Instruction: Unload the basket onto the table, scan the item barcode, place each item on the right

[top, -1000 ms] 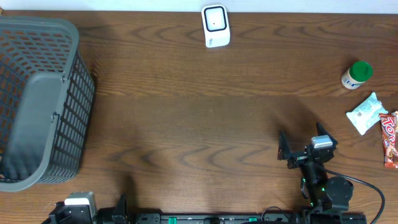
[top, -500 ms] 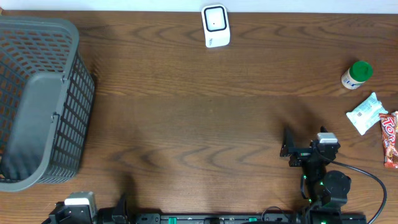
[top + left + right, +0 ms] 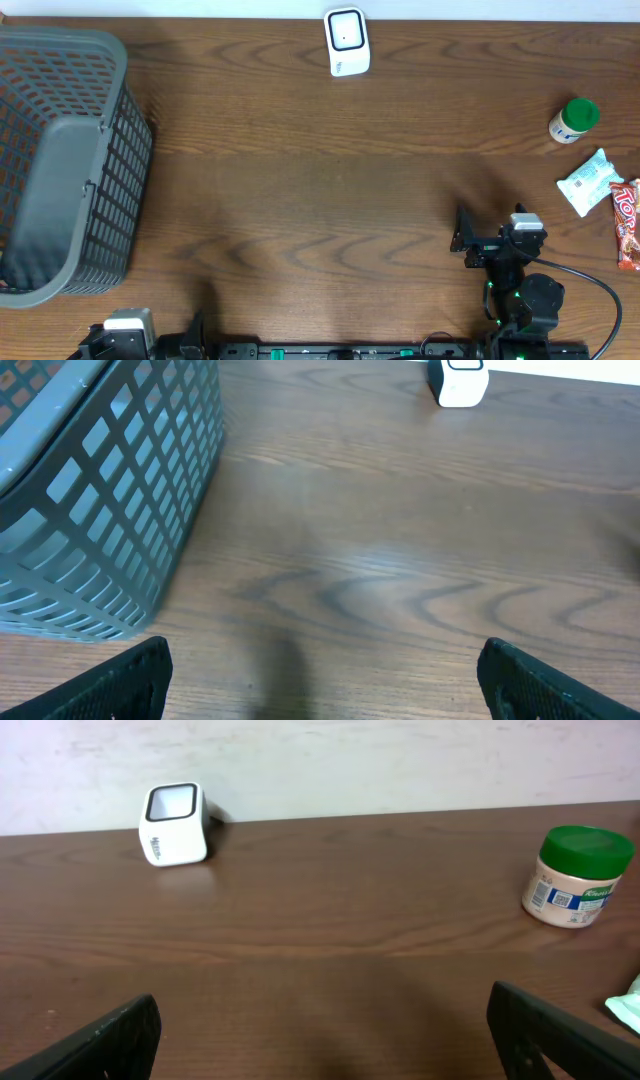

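Grey plastic lattice basket (image 3: 128,170): left edge of the overhead frame, upper left of the left wrist frame. It stands on a dark wood-grain table (image 3: 320,200). White wall (image 3: 400,760) runs along the top of the right wrist frame.

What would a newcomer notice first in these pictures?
The big grey basket fills the left end of the table. A white scanner stands at the far edge. A green-lidded jar, a white packet and a red candy bar cluster at the right.
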